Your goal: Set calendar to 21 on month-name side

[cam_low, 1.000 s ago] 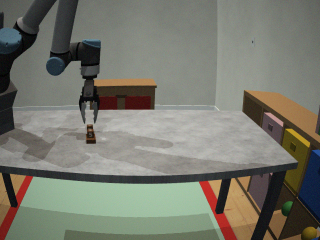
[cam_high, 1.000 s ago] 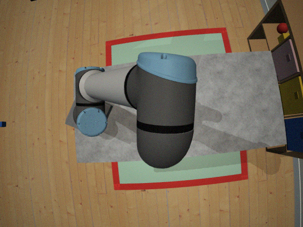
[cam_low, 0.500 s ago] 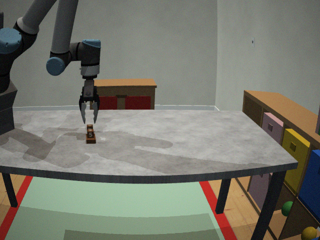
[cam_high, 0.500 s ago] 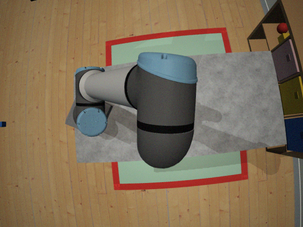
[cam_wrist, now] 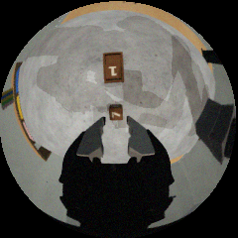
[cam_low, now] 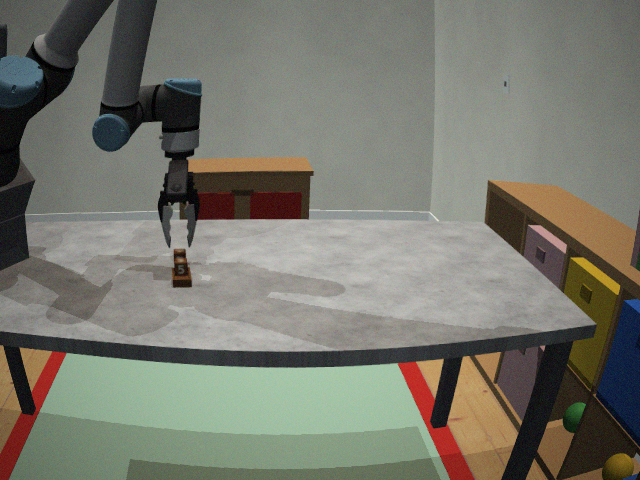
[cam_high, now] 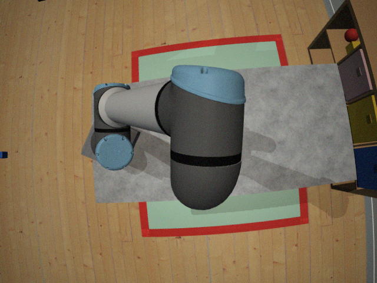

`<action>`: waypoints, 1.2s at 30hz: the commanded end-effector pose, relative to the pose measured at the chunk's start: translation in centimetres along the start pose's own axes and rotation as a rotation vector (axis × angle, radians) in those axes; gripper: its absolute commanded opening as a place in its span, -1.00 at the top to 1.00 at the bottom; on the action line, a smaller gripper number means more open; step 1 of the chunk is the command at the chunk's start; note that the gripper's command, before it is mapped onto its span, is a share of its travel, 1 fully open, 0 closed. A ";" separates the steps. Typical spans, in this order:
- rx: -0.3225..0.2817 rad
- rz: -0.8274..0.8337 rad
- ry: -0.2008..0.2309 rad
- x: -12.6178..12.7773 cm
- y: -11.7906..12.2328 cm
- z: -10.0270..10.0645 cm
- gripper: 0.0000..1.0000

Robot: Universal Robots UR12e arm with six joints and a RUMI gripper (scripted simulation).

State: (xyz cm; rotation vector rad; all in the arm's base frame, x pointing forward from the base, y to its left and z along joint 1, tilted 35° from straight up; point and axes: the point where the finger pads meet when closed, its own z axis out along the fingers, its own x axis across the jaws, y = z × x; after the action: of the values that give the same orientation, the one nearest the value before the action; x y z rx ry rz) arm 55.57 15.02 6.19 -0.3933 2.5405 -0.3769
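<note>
Your grey, blue-capped six-joint arm (cam_high: 207, 131) (cam_low: 129, 51) reaches out and bends down at its dark wrist (cam_low: 180, 108). Below it, your black gripper with two grey jaws (cam_low: 179, 245) points straight down, its fingertips parted, with nothing between them. Its two fingers stand level with each other.

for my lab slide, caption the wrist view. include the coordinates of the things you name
Open dark hand (cam_low: 178, 244) (cam_wrist: 116, 117) above one small brown numbered cube (cam_wrist: 116, 113), a brown rectangular tray (cam_low: 181, 283) (cam_wrist: 113, 54) beyond
</note>
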 end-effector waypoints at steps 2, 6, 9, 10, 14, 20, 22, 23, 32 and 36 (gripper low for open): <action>0.000 0.000 -0.001 0.0 0.0 0.0 0.44; 0.000 0.000 -0.001 0.0 0.0 0.0 0.44; 0.000 0.000 -0.001 0.0 0.0 0.0 0.44; 0.000 0.000 -0.001 0.0 0.0 0.0 0.44; 0.000 0.000 -0.001 0.0 0.0 0.2 0.44; 0.000 0.000 -0.001 0.0 0.0 1.0 0.44; 0.000 0.000 -0.001 0.0 0.0 1.2 0.44; 0.000 0.000 -0.001 0.0 0.0 1.2 0.44; 0.000 0.000 -0.001 0.0 0.0 2.5 0.44; 0.000 0.000 -0.001 0.0 0.0 2.7 0.44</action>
State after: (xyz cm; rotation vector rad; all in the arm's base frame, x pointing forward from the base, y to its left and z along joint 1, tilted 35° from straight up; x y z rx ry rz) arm 56.93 14.55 4.16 -0.3933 2.5407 -0.3768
